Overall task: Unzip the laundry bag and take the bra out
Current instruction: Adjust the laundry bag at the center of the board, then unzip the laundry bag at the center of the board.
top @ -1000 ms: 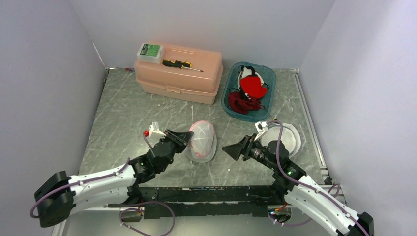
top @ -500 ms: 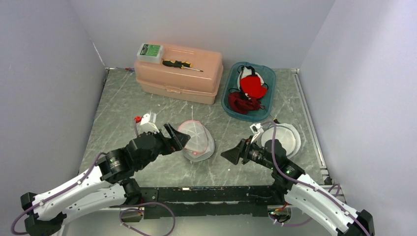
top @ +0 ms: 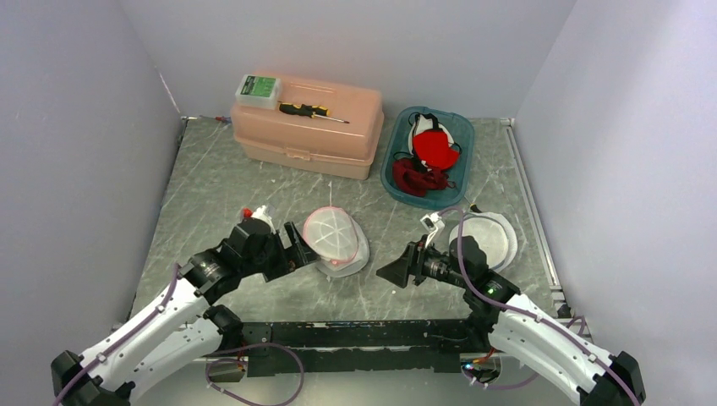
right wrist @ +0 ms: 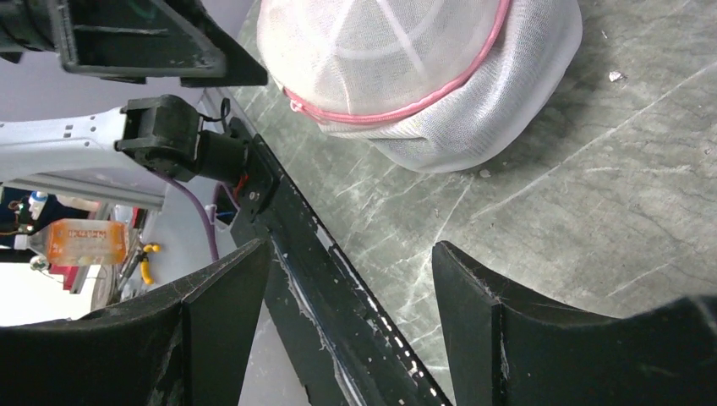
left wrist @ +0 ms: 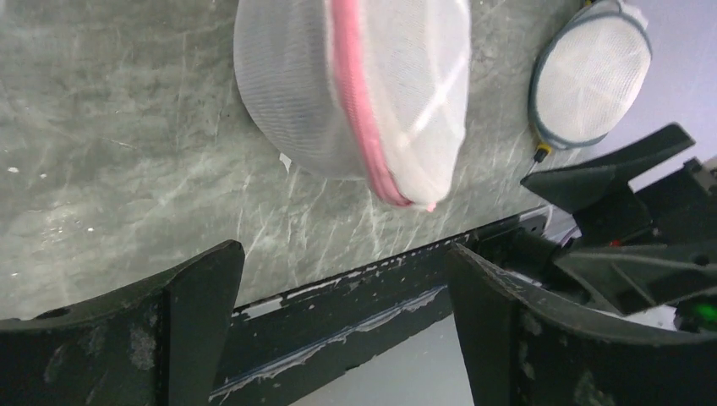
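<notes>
- Currently, the left end effector [top: 298, 247] has its jaws spread wide and holds nothing, just beside the white mesh dome-shaped laundry bag with pink zipper [top: 336, 241].
- The right end effector [right wrist: 348, 249] is also spread apart and empty, near the bag's opposite side.
- The bag rests on the grey marbled surface [top: 220, 194].

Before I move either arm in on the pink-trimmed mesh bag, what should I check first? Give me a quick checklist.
1. Left gripper open and empty: ok.
2. Right gripper open and empty: ok.
3. Pink-trimmed bag resting on the table between both grippers, touched by neither: ok.
4. Zipper pull located: cannot tell; only the pink trim shows clearly.
5. Bag unzipped: cannot tell; no gap visible along the trim.
</notes>
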`<control>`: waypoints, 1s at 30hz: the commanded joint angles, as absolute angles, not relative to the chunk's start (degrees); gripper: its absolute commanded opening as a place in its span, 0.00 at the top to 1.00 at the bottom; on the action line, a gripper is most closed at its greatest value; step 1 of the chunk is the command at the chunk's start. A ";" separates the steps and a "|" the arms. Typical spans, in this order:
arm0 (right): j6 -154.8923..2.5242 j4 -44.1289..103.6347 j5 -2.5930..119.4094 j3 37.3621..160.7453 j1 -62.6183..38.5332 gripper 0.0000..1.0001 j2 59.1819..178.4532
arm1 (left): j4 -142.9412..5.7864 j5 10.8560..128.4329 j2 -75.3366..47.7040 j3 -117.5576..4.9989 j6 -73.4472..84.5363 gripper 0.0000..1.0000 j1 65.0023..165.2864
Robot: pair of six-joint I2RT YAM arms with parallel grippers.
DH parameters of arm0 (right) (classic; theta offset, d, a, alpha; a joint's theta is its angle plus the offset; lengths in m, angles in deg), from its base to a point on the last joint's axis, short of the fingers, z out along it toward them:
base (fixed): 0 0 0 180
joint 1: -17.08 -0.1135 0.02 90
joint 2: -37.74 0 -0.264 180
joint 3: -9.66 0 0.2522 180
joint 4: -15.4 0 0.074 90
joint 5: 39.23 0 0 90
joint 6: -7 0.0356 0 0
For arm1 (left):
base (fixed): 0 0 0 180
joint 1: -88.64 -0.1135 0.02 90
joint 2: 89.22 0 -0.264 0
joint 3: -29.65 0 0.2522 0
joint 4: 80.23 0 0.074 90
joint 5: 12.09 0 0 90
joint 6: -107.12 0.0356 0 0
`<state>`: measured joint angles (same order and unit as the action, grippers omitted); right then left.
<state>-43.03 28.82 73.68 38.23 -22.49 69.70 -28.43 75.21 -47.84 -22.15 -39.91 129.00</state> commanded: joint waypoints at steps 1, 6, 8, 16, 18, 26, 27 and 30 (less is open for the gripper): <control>-43.60 25.33 74.41 39.18 -22.47 0.26 70.23 | -43.07 70.14 -49.92 -17.19 -49.45 0.07 126.08; -42.55 22.56 74.98 37.47 -22.50 0.27 70.83 | -51.94 72.13 -49.34 -14.06 -54.68 0.16 125.76; -42.11 20.74 75.56 36.47 -22.56 0.28 71.68 | -52.59 73.13 -49.40 -13.76 -55.64 0.19 125.82; -41.31 15.31 74.97 35.33 -24.44 0.32 74.95 | -51.30 76.13 -50.52 -12.31 -56.81 0.30 125.02; -41.58 14.66 74.47 36.15 -25.42 0.32 75.85 | -51.69 75.38 -49.86 -11.81 -56.71 0.31 124.71; -39.88 9.83 70.00 36.61 -28.53 0.32 77.79 | -58.35 70.93 -45.46 -9.48 -56.16 0.40 122.15; -39.16 8.56 69.11 36.21 -28.67 0.33 77.72 | -59.66 70.35 -44.99 -9.02 -56.19 0.45 121.87; -37.17 5.01 66.29 34.48 -29.14 0.32 77.35 | -62.49 69.29 -44.66 -8.16 -56.37 0.62 121.40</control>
<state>-39.69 13.50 70.67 34.69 -28.52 77.92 -55.82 72.04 -44.91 -9.04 -56.17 122.14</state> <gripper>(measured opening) 0.676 0.460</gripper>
